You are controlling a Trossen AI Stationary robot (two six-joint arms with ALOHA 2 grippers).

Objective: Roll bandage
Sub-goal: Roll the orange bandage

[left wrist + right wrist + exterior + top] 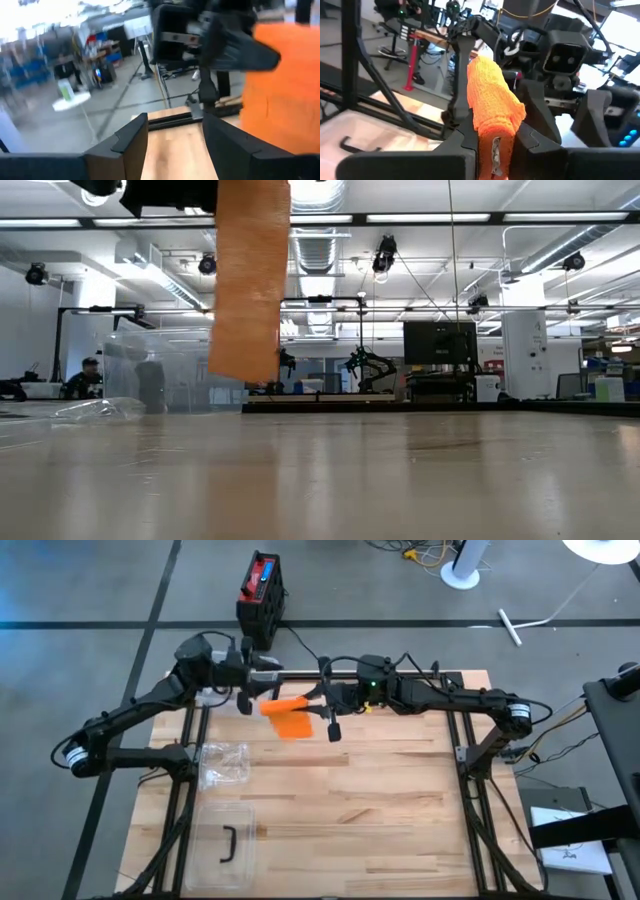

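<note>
- The right gripper [492, 135] is closed on the orange bandage [291, 716], above the table [400, 800].
- The left gripper [175, 135] stands open, holding nothing, beside the bandage.

bandage [290, 718]: orange | table [400, 810]: pale wood | arms: black | box [262, 585]: red-black

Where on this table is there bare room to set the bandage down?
The wooden table is bare across its middle and right side. The left edge is taken by a crumpled clear bag and a clear lidded container. The back edge is crowded: both hands meet there with the orange bandage hanging between them.
</note>
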